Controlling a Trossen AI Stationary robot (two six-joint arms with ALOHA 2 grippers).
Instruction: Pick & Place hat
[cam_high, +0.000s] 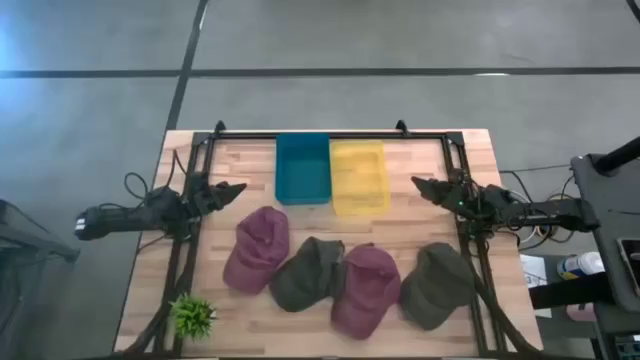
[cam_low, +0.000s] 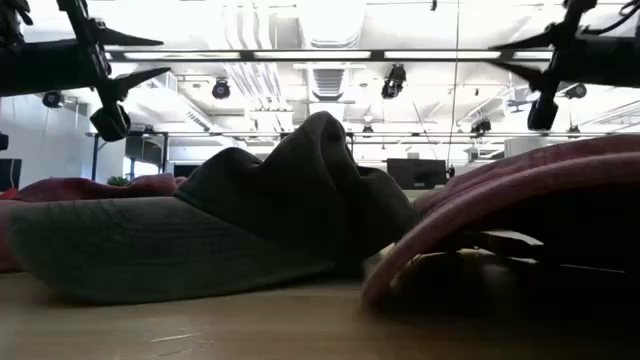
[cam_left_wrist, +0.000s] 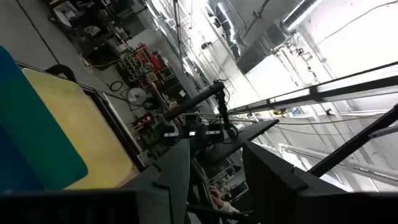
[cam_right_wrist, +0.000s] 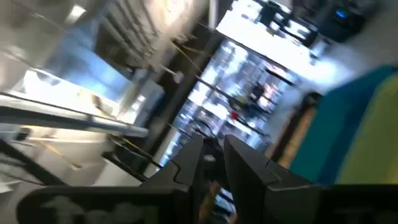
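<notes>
Wooden counter (cam_high: 420, 215) holds four caps in a near row: maroon cap (cam_high: 256, 248), olive cap (cam_high: 308, 272), another maroon, another olive. Left hand (cam_high: 232, 189), fingers apart, hovers empty far-left of them; right hand (cam_high: 421, 186), fingers slightly parted, hovers empty far-right. No writing is readable.

Four hats lie in a row on the bench (cam_high: 420, 225) — maroon hat (cam_high: 256, 248), olive hat (cam_high: 308, 272), second maroon hat (cam_high: 364, 290), second olive hat (cam_high: 436, 286). Behind them sit a blue bin (cam_high: 302, 168) and yellow bin (cam_high: 358, 176), touching — left tool (cam_high: 236, 187) and right tool (cam_high: 420, 184) flank them.
</notes>
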